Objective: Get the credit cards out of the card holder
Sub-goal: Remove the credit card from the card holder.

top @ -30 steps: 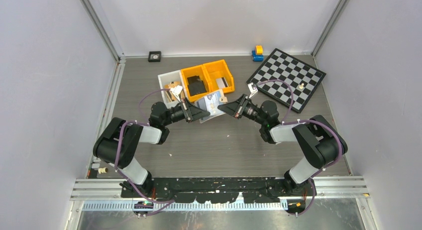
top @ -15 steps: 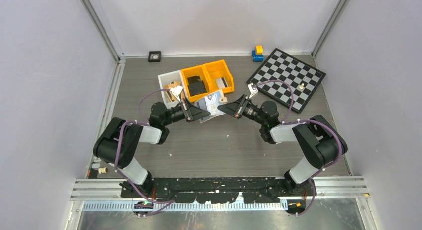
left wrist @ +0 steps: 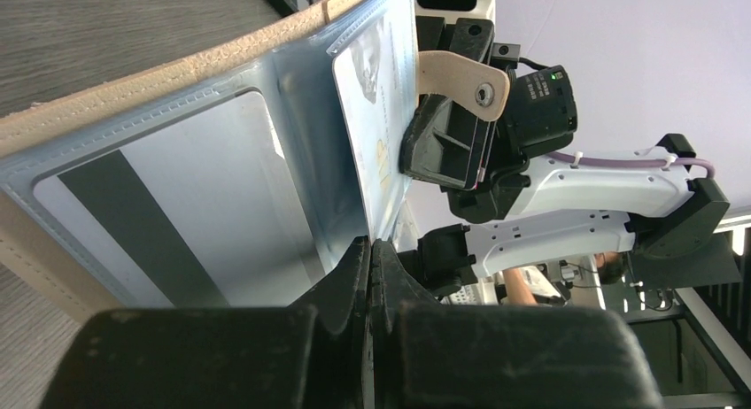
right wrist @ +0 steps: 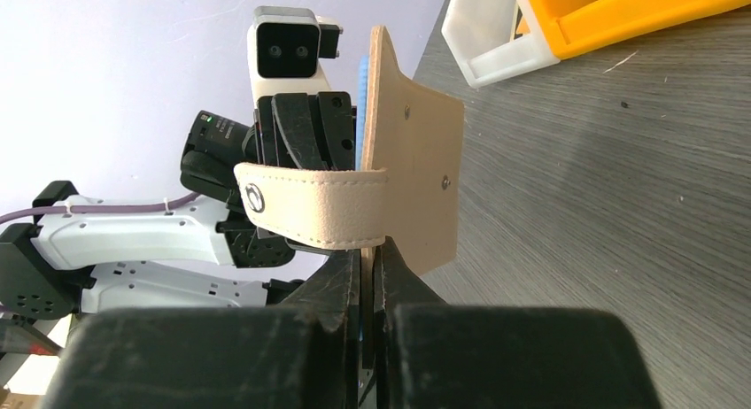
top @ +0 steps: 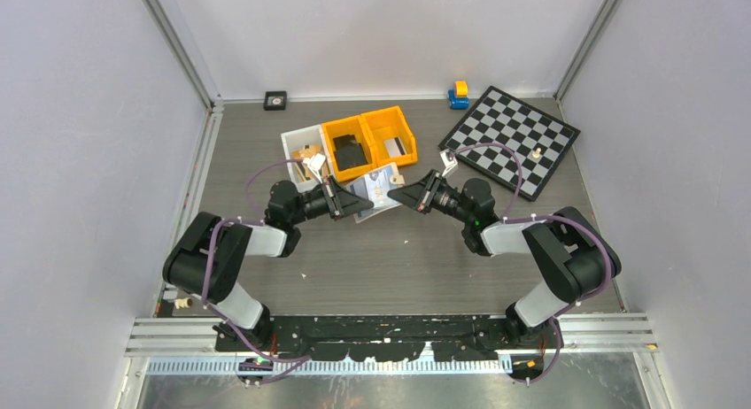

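Left jaws pinched tight on printed card, right jaws on card holder [top: 374, 189]

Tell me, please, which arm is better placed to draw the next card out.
Left, probably. The left gripper is shut on the printed card's edge; the right gripper pinches the outer edge of the card holder, anchoring it.

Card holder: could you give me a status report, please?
Left gripper shut on printed card, right gripper on card holder. Striped card not yet out of pocket. Orange bins behind, not blocking.
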Available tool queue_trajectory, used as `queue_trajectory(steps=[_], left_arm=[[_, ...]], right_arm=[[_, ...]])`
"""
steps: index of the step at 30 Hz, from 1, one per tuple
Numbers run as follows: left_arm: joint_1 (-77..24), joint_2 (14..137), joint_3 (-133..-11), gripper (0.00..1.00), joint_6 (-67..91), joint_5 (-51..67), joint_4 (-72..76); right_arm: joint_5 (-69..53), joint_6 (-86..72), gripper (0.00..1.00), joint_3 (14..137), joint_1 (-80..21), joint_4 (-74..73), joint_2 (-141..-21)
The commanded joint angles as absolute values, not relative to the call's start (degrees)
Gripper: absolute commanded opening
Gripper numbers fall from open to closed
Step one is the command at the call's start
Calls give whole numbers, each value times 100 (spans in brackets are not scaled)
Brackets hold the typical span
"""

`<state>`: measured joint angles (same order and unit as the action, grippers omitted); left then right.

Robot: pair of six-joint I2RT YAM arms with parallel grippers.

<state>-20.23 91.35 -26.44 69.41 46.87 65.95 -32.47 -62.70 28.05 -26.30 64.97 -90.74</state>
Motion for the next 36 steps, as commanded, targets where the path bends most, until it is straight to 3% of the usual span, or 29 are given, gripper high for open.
queue_trajectory(steps=[1,22,36], left_arm=[[-1890,8776,-2599,0,6479,4435,6111],[-1890,8635,-2652,0,6228,4356,5552],[-1898,8482,-2773,0,5845,4180,4619]], right_arm=[[-2997,-6077,0,2795,-2543,6715,-8713],[-3023,-6079,1,2834,-2546,6630,-8707],[-2638,-5409,0,2997,-2661,5266,-8264]])
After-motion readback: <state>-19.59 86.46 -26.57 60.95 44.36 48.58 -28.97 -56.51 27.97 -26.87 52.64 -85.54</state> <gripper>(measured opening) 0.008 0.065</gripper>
